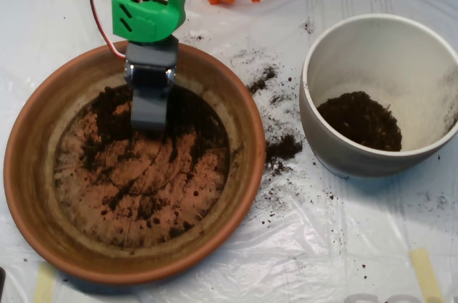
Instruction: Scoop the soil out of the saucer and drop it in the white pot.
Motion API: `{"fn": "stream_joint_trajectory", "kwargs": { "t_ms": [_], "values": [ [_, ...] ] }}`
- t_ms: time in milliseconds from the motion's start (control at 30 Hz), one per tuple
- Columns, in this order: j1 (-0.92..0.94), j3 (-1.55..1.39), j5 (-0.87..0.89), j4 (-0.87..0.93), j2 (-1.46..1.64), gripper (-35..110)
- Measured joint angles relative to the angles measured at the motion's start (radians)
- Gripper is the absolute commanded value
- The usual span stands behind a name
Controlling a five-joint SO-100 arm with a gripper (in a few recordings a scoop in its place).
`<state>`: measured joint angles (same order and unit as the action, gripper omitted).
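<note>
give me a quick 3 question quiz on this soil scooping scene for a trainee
1. True or false: the white pot already holds some soil.
2. Where is the scoop? A) over the pot B) down in the saucer C) on the plastic sheet
3. What lies on the sheet between saucer and pot?

Key:
1. True, a dark heap sits inside.
2. B, at the soil in the upper part of the saucer.
3. Spilled soil in clumps and specks.
</note>
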<state>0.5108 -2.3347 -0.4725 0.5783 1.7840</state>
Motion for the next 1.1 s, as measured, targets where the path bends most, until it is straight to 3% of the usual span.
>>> {"fn": "stream_joint_trajectory", "kwargs": {
  "t_ms": [200, 567, 833, 1100],
  "values": [
    [-0.071, -0.021, -0.009, 0.081, 0.186, -1],
    [-0.324, 0.202, 0.137, 0.497, 0.594, -1],
    [-0.482, 0.43, 0.201, 0.632, 0.555, -1],
    [-0.64, 0.713, 0.224, 0.721, 0.318, -1]
  ]
}}
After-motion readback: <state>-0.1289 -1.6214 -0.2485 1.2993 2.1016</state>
